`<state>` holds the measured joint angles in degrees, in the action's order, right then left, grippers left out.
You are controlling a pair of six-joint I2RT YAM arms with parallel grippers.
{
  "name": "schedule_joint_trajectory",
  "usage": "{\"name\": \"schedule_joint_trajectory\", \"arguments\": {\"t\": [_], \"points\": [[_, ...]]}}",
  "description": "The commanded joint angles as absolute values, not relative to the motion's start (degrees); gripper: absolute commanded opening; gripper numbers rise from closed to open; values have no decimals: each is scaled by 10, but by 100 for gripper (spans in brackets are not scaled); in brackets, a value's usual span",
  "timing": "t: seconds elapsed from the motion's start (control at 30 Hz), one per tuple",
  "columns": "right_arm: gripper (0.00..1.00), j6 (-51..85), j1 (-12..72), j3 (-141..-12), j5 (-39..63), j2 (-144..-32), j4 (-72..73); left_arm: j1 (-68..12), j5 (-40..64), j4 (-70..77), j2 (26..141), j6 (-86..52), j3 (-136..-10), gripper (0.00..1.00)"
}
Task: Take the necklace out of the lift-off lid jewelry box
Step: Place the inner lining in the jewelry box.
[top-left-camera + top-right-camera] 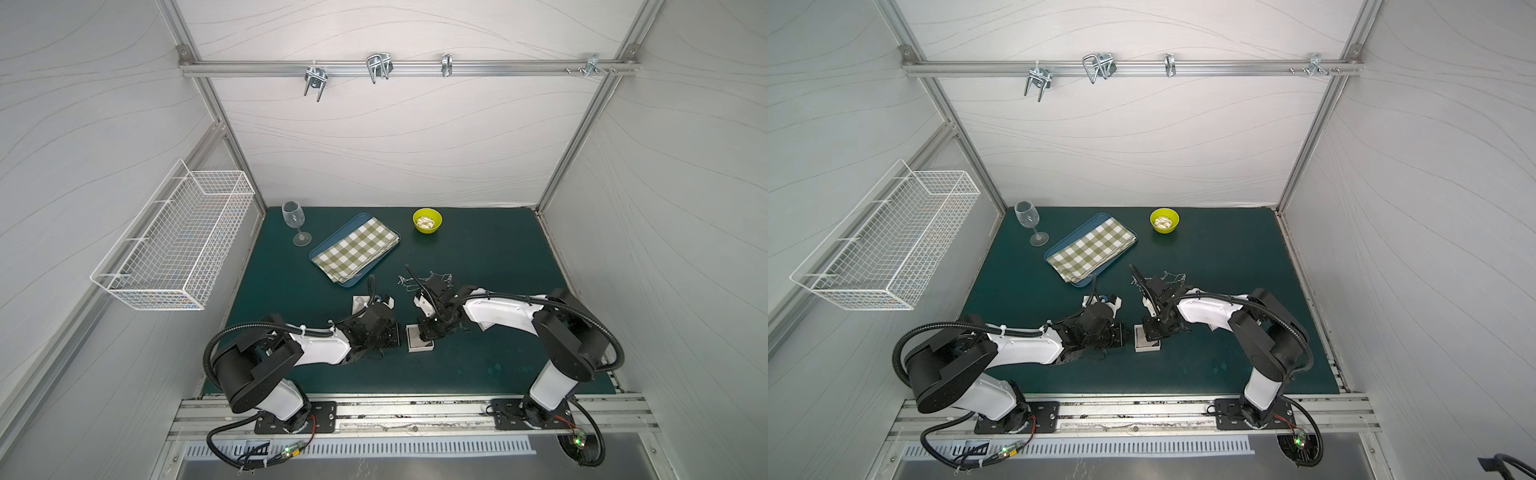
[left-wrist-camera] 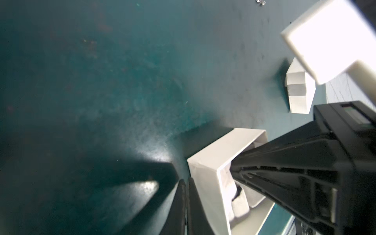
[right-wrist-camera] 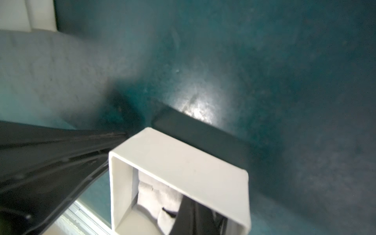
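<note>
Right pincer point(image 3: 184, 203), tips together, sits inside the open square white jewelry box point(image 3: 183, 162).

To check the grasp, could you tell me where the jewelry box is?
In both top views the open jewelry box sits front-centre on the green mat, between the left gripper and the right gripper, which reaches into it.

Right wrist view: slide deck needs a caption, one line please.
Right fingers closed inside the open white jewelry box, left fingers shut beside its outer wall.
</note>
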<state>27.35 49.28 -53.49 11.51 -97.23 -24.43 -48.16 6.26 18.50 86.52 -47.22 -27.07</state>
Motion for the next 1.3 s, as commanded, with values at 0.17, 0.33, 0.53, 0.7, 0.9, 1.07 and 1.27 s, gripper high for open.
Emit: {"name": "schedule_joint_trajectory", "arguments": {"t": [0.17,0.33,0.53,0.7,0.9,1.07,1.27], "points": [[28,247,504,-577,73,-917,-302,-482,38,174,837,-461,-277,7],[29,254,520,-590,51,-892,-355,-482,15,145,802,-446,-274,6],[27,282,543,-555,45,-900,-342,-482,10,139,793,-440,-273,6],[22,285,538,-533,58,-924,-299,-482,16,138,793,-440,-272,6],[21,256,515,-557,69,-939,-303,-482,0,117,767,-433,-269,8],[33,219,490,-588,80,-889,-326,-482,-15,80,739,-396,-287,17],[54,181,409,-597,29,-810,-388,-482,-13,9,746,-316,-367,31]]}}
